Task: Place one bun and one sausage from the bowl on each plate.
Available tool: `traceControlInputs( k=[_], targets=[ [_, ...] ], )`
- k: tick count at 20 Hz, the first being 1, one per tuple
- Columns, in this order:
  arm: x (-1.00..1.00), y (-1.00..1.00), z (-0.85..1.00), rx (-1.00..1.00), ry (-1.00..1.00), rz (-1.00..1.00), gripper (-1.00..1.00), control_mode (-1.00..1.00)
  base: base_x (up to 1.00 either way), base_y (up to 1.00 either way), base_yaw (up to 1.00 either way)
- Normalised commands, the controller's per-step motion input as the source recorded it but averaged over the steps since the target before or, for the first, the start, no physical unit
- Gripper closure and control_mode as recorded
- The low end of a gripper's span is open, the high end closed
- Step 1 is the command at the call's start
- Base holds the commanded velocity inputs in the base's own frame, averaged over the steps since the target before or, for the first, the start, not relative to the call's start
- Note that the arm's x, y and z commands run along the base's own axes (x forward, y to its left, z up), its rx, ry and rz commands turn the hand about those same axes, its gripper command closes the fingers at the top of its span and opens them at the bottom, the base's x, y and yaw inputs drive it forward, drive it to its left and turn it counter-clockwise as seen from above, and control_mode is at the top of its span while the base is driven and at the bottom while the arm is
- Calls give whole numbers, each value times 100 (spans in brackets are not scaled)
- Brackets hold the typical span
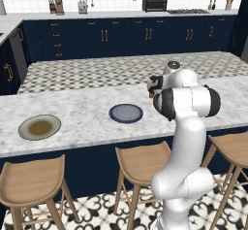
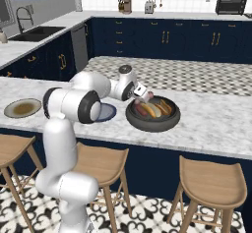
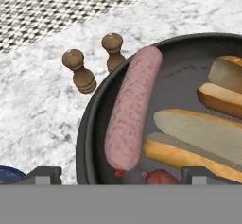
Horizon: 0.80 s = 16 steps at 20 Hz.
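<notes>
The dark bowl [image 2: 170, 121] stands on the marble island, right of the blue plate [image 1: 126, 113]. The beige plate with a brown centre [image 1: 39, 127] lies far to the left, and both plates are bare. My gripper [image 3: 121, 173] hangs open just over the bowl's left rim, fingers wide apart. A long pink sausage [image 3: 132, 109] lies between them, with a second sausage's reddish end [image 3: 160, 176] beside it. Several tan buns [image 3: 203, 133] fill the bowl's other side. From the right base view the gripper [image 2: 145, 97] sits at the bowl's left edge.
Two brown wooden shakers [image 3: 80, 70] stand on the counter just outside the bowl. Wooden stools [image 1: 143, 163] line the island's front. A sink [image 2: 34, 32] is set in the counter at the far left, and a toaster oven [image 1: 154, 3] stands at the back.
</notes>
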Motion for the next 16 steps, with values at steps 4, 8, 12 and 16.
traceControlInputs(
  k=[4,8,12,16],
  targets=[
    [20,-4,-40,8,0,-2,-100,-100,0,0,0],
    [0,-8,-36,5,0,-4,-100,-100,0,0,0],
    [3,0,-35,3,0,-4,-100,-100,0,0,0],
    [27,0,-41,7,0,-1,100,-100,0,0,0]
  ],
)
